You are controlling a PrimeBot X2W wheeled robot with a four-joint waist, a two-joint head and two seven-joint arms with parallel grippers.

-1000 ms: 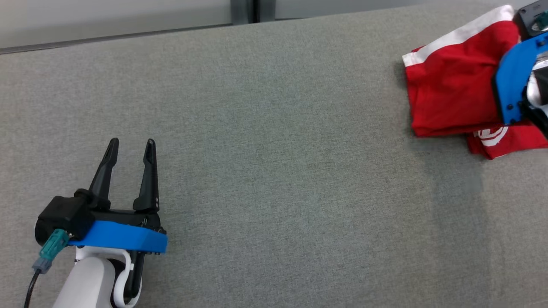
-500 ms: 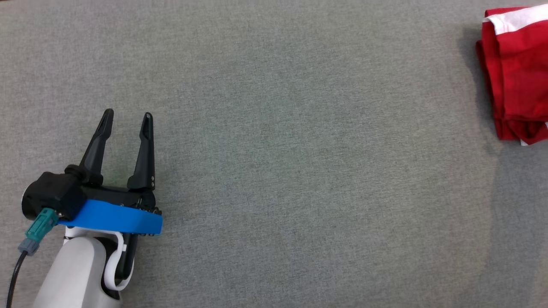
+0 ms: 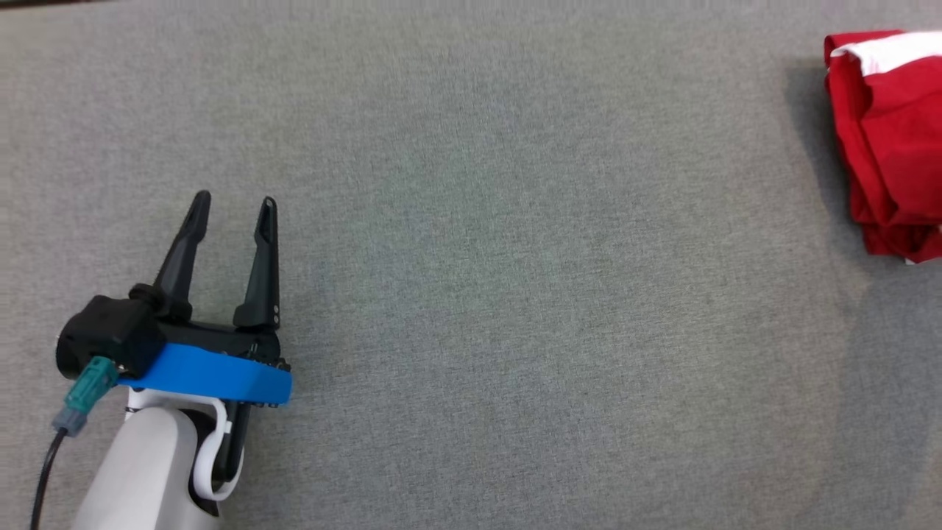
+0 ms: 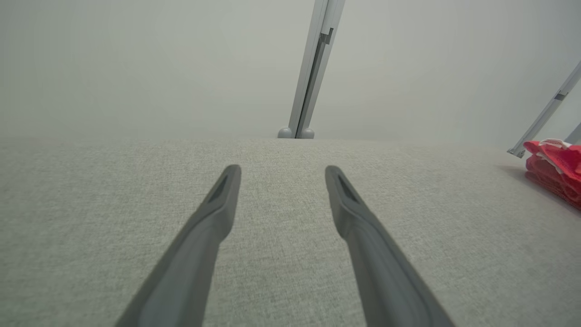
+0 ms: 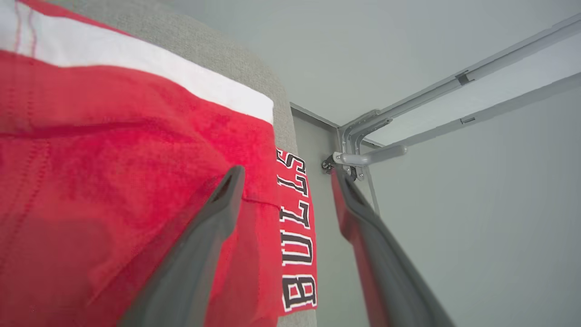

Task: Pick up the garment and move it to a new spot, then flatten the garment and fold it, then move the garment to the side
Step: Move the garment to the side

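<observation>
With the folded red garment (image 3: pixel 890 140) lying at the upper right edge of the table (image 3: pixel 515 258), the final move aside looks done; the left pincer (image 3: pixel 234 199) at lower left and the right pincer (image 5: pixel 286 172) over the garment are both spread and empty, so the next move should lift clear without snagging.

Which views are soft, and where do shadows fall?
Head view: sharp, even light, soft shadow left of the garment on the grey surface. Left wrist view: left gripper fingers blur toward the lens. Right wrist view: garment blurred up close, its lettering crisp, red tint on one right gripper finger.
</observation>
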